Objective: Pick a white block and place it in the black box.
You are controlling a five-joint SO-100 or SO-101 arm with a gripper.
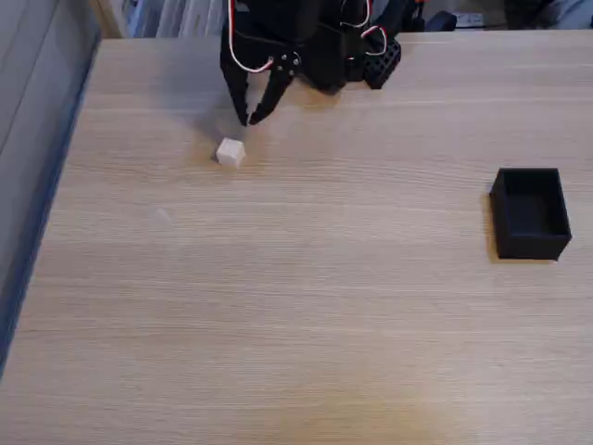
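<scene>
In the fixed view the gripper (248, 119) hangs with its two fingers nearly meeting at the tips and nothing between them, just above and right of the white block (231, 152) in the picture, which lies on the table (296, 315). To take the block well, I judge the fingers should spread wider, drop squarely over it and press on two opposite flat faces. As a cube the block has no long axis; it sits turned slightly off the table's edges, well apart from the black box (530, 213) at the right.
</scene>
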